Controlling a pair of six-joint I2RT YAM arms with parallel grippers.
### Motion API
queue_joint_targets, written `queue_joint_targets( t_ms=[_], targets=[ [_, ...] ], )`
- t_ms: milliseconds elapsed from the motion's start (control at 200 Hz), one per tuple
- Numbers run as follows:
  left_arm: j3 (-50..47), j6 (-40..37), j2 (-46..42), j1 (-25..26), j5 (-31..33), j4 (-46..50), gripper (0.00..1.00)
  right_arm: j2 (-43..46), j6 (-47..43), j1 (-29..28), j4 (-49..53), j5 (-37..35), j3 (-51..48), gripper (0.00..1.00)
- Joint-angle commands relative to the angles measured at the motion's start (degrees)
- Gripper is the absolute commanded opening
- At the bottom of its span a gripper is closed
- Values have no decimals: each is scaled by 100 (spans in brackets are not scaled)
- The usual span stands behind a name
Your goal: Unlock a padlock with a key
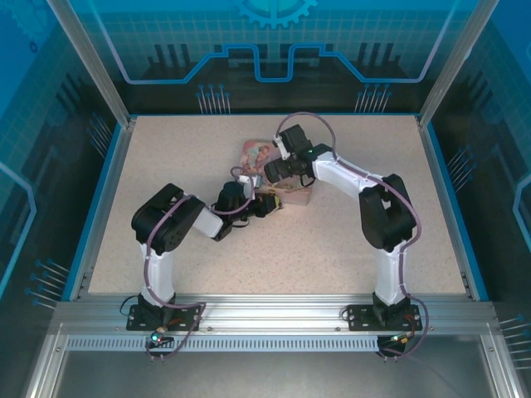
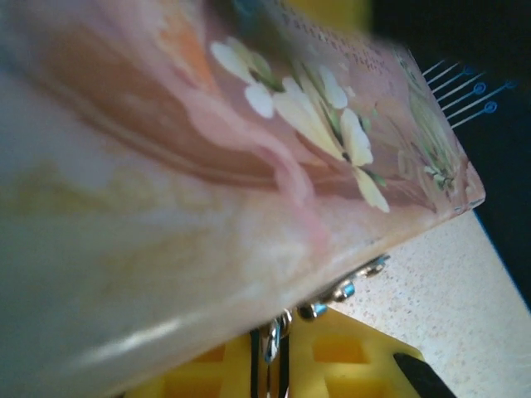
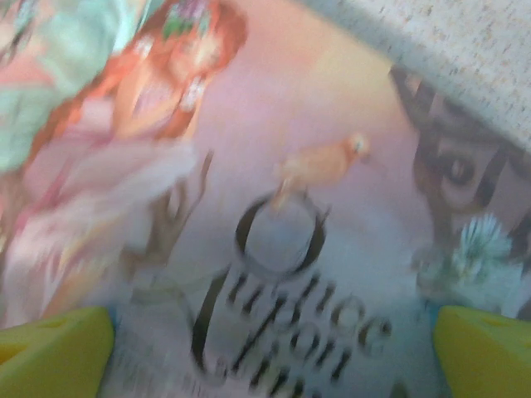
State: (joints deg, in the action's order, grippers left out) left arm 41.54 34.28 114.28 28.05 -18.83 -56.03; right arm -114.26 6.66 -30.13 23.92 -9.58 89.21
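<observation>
The pink illustrated tin (image 1: pixel 251 154) lies mid-table with both grippers at it. In the left wrist view my left gripper (image 2: pixel 276 356) sits just under the tin's (image 2: pixel 249 166) lower edge. Its yellow fingers (image 2: pixel 348 365) are nearly together on a thin silvery piece, the key (image 2: pixel 273 336). Small shiny metal bits (image 2: pixel 342 291) hang at the tin's edge, too blurred to name. I cannot make out the padlock. My right gripper (image 1: pixel 286 172) hovers over the printed lid (image 3: pixel 274 249). It (image 3: pixel 270 352) is wide open, with one yellow fingertip (image 3: pixel 50 352) at each lower corner.
The speckled beige tabletop (image 1: pixel 332 240) is bounded by a blue rim (image 1: pixel 99 215) and dark glass walls. Both arms' forearms reach inward over the middle. There is free surface to the left, right and front of the tin.
</observation>
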Motion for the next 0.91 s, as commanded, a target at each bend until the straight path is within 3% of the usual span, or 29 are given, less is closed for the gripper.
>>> queue_joint_targets(
  t_ms=[0,200,325,420,610,720,900],
  targets=[
    [-21,942,-484,-56,279,104,0,871,-501,109,-480,178,-496,100],
    [83,2330,-913,-105,199,1226,0,2721,-1150,-10,-2175,-243,-2616,100],
    [38,2861,-1229,-107,156,1635,0,3686,-1504,-592,-3148,-833,-4145,98],
    [111,2995,-1536,-155,90,2100,0,4140,-1710,-1185,-3675,-1422,-4991,92],
    [67,3623,-1707,-340,-320,1996,0,4403,-1858,-2152,-4430,-2437,-5844,78],
    [6,3822,-1708,-406,-463,1901,0,4224,-2120,-2370,-4815,-2726,-6007,70],
    [-77,4272,-1619,-513,-825,1420,0,3830,-2984,-2471,-5154,-2896,-5903,69]
  ],
)
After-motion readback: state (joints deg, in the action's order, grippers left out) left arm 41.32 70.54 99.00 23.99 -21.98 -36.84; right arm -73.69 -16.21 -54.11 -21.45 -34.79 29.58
